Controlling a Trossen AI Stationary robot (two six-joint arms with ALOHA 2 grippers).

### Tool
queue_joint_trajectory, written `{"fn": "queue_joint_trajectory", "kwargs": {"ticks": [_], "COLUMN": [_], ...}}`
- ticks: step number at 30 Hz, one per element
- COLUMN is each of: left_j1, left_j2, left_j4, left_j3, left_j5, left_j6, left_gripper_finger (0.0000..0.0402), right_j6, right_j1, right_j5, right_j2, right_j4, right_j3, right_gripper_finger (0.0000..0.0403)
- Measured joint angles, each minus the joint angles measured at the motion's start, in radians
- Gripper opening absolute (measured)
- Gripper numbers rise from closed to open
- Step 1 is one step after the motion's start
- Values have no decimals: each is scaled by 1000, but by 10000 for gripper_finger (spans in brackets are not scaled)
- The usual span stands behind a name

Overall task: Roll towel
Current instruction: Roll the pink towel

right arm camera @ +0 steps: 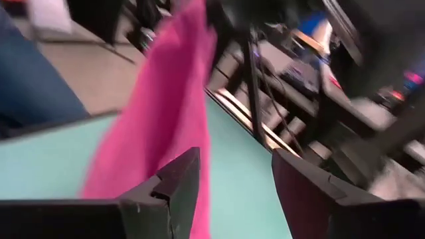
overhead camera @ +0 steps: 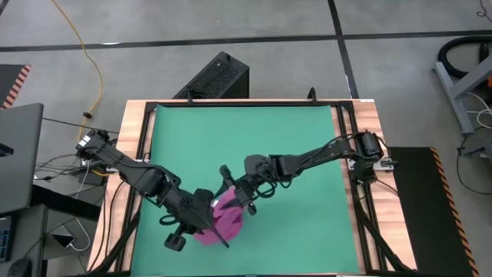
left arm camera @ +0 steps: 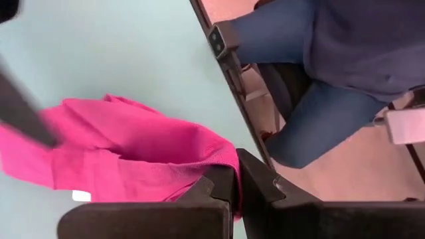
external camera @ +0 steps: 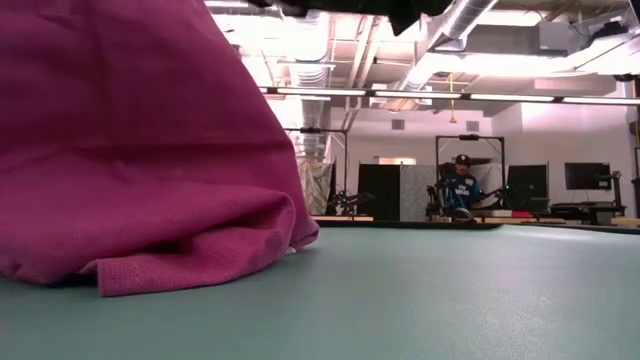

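We see the towel (overhead camera: pixel 223 219) lifted off the green mat (overhead camera: pixel 254 138) near the near edge, left of centre, lower end dragging on the mat. Left gripper (left arm camera: pixel 234 189) has its fingers pinched tight on a towel edge. Right gripper (right arm camera: pixel 229 182) has fingers half open, holding nothing, just beside the hanging cloth. Risk: single pinch slips and the cloth drops bunched, or the close arms bump. Near mat edge is tight; plenty of room far and right.

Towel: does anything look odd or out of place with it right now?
Yes. The towel is bunched and crumpled, not flat, near the green mat's front edge. The left gripper pinches one edge, lifting it; the right gripper is open beside it.
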Motion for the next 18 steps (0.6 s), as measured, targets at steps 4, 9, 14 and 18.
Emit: {"fn": "queue_joint_trajectory", "kwargs": {"ticks": [4,9,14,18], "left_j1": [23,53,60,61], "left_j2": [0,0,0,0], "left_j4": [-28,-36,-37,-37], "left_j3": [0,0,0,0], "left_j5": [-25,-45,-64,-70], "left_j6": [28,76,99,116], "left_gripper_finger": [0,0,0,0], "right_j6": [13,18,56,71], "right_j1": [10,22,15,13], "right_j5": [-26,-22,-20,-15], "right_j2": [0,0,0,0], "right_j4": [1,-2,3,4], "right_j3": [9,10,10,10], "right_gripper_finger": [204,203,203,203]}}
